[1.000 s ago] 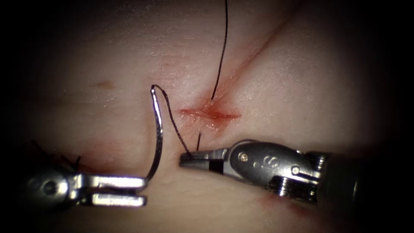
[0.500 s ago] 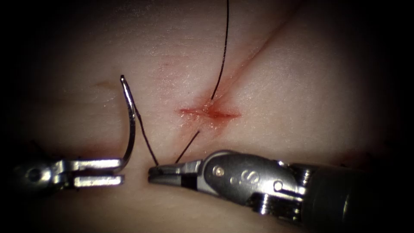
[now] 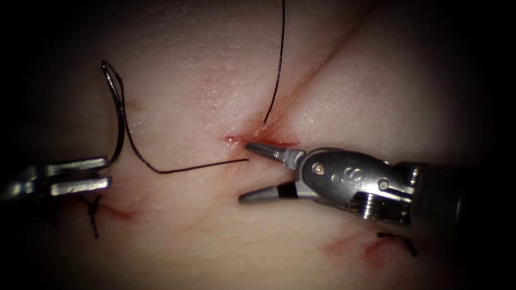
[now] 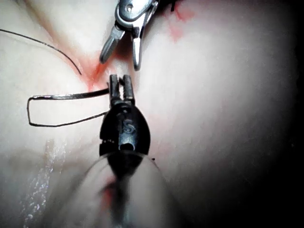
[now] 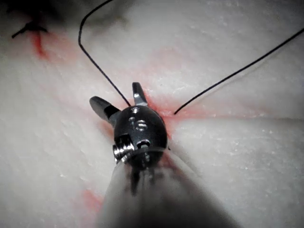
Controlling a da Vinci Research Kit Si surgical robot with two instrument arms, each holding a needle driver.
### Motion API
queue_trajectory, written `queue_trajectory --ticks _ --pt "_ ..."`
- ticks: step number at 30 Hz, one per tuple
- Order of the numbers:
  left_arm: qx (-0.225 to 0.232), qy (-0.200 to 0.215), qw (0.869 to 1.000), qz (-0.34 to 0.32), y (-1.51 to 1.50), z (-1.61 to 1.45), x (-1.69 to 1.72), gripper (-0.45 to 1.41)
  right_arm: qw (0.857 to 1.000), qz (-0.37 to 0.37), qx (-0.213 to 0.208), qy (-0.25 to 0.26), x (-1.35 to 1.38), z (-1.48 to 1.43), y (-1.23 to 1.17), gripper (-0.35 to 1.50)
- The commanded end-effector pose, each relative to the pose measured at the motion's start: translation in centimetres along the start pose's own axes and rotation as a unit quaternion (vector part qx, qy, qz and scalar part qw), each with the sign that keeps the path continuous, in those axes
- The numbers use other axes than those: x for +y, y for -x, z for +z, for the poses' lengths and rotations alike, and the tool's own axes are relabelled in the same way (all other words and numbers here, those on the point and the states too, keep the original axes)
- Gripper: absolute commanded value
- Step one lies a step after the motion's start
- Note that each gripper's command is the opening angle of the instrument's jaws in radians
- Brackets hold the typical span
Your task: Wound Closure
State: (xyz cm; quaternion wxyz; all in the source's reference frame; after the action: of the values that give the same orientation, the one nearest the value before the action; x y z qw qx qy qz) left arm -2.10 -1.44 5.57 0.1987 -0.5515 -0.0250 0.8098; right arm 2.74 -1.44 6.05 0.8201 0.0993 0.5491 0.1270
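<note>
A: Where the left pincer (image 3: 80,174) enters from the left edge, what does it hold?

B: Its jaws are clenched on the curved needle (image 3: 115,113), gripping near one end of the curve. The rest of the needle arcs up above the pincer, entirely out of the tissue (image 3: 177,241), on the left side of the cut (image 3: 263,140).

A: And the thread (image 3: 183,169)?

B: It leaves the needle's upper end, loops down beside the needle, then runs rightward from the left pincer across the tissue to the cut, ending just beside the right pincer's upper jaw. A second strand rises from the cut toward the top edge. Red fluid (image 3: 236,138) marks the cut.

A: What is the right pincer (image 3: 247,172) doing?

B: It comes in from the right with jaws spread apart, grasping nothing. The upper jaw tip lies at the cut; the lower jaw sits below it, over bare tissue.

A: Anything else nearby?

B: A dark knotted stitch (image 3: 92,209) sits just below the left pincer, and another stitch (image 3: 398,239) below the right pincer's body.
</note>
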Motion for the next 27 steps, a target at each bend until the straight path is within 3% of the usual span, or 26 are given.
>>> queue_trajectory --ticks 1,9,13,15,17,27 --pt "0.001 0.004 1.000 -0.001 0.06 0.06 0.07 -0.45 1.000 -0.002 -0.004 0.002 -0.01 0.18 0.11 1.28" --pt "0.007 0.010 1.000 0.002 -0.04 0.05 0.13 -0.45 0.997 -0.031 -0.068 0.011 0.01 0.53 0.33 1.14" --pt "0.011 0.009 1.000 0.002 -0.09 0.03 0.15 -0.45 0.996 -0.039 -0.082 0.006 -0.03 0.57 0.42 0.94" --pt "0.011 0.009 1.000 0.004 -0.11 0.02 0.15 -0.45 0.996 -0.043 -0.082 0.003 -0.05 0.54 0.42 0.61" --pt "0.011 0.010 1.000 0.006 -0.13 0.02 0.14 -0.45 0.995 -0.052 -0.082 -0.003 -0.07 0.50 0.41 -0.32" --pt "0.014 0.009 1.000 0.007 -0.16 0.05 0.13 -0.45 0.994 -0.067 -0.083 -0.012 -0.11 0.39 0.25 -0.35"
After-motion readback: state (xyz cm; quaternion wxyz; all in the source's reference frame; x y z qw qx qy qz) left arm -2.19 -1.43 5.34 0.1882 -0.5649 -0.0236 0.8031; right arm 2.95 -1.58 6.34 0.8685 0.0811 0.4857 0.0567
